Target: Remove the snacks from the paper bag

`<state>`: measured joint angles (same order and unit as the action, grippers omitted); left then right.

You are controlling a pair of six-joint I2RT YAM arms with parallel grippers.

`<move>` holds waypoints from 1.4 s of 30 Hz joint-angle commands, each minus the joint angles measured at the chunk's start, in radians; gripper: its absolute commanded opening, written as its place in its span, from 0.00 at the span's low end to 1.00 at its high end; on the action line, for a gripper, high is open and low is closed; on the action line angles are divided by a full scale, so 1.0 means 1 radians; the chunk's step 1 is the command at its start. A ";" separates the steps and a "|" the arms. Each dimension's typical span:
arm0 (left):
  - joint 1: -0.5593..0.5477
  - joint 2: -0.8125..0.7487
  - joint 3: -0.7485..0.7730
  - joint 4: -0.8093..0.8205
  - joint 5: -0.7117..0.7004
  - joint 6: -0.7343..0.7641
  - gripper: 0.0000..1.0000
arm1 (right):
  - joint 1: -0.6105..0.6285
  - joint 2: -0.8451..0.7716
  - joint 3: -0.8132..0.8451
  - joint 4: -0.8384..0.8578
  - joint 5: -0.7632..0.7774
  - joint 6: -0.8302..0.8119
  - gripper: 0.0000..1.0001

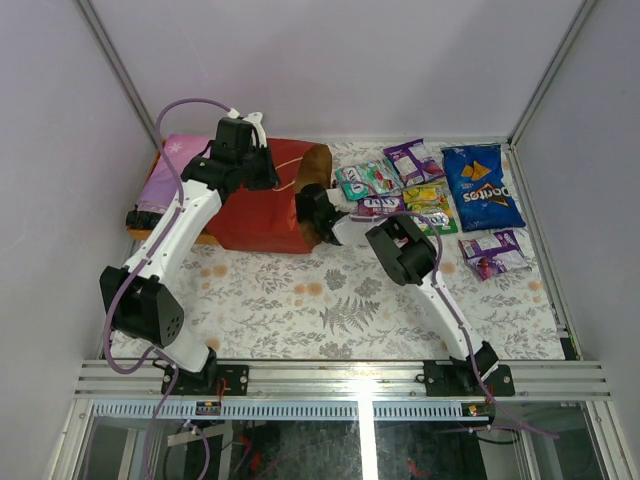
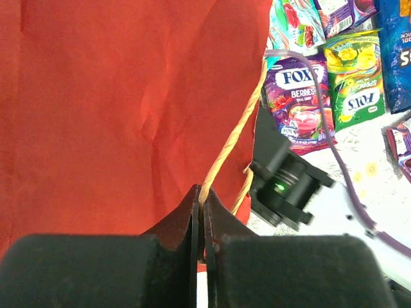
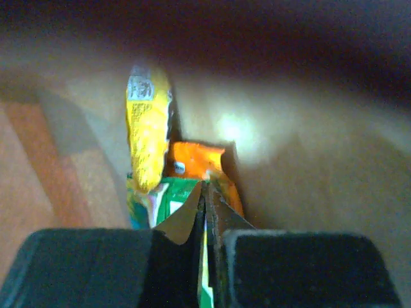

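Right wrist | right fingers (image 3: 226, 221) are closed on green packet (image 3: 170, 208) inside paper bag (image 3: 308, 160) | left fingers (image 2: 180, 221) are clamped on string handle (image 2: 234, 135)

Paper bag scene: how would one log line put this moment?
left tool: shut on bag handle | right tool: in paper bag, shut on green packet | also inside: yellow packet, orange packet | on table: other snacks

We see a robotics lab test cell: plain pale wall panels (image 1: 330, 60) framed in aluminium rails (image 1: 350, 378), the left arm (image 1: 175, 238) and right arm (image 1: 440, 300) bolted to them, loose cabling (image 1: 205, 445) below.
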<state>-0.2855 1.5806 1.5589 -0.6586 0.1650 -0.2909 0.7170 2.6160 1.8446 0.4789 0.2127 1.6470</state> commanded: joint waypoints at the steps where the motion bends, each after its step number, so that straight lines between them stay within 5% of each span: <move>1: 0.006 -0.046 0.005 0.023 -0.047 0.010 0.00 | 0.007 -0.270 -0.180 0.153 -0.075 -0.167 0.00; 6: 0.006 -0.146 -0.063 0.033 -0.200 -0.014 0.00 | 0.007 -0.481 -0.330 0.093 -0.101 -0.308 0.00; 12: 0.006 -0.278 -0.089 -0.008 -0.299 -0.102 0.00 | 0.010 -0.530 -0.362 0.021 -0.152 -0.386 0.03; 14: 0.006 -0.304 -0.077 -0.029 -0.303 -0.125 0.00 | 0.010 -0.513 -0.340 0.034 -0.173 -0.380 0.34; 17: 0.006 -0.305 -0.045 -0.069 -0.299 -0.134 0.00 | 0.021 -0.476 -0.304 0.071 -0.188 -0.351 0.50; 34: -0.001 -0.201 -0.039 -0.105 -0.218 -0.154 0.00 | 0.134 -0.500 -0.424 0.050 -0.068 -0.137 0.45; 42: -0.002 -0.206 -0.023 -0.181 -0.231 -0.108 0.00 | 0.145 -0.364 -0.247 -0.012 -0.187 -0.164 0.38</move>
<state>-0.2863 1.3815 1.5032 -0.7891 -0.0563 -0.4332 0.8501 2.1956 1.4620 0.4774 0.0643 1.4857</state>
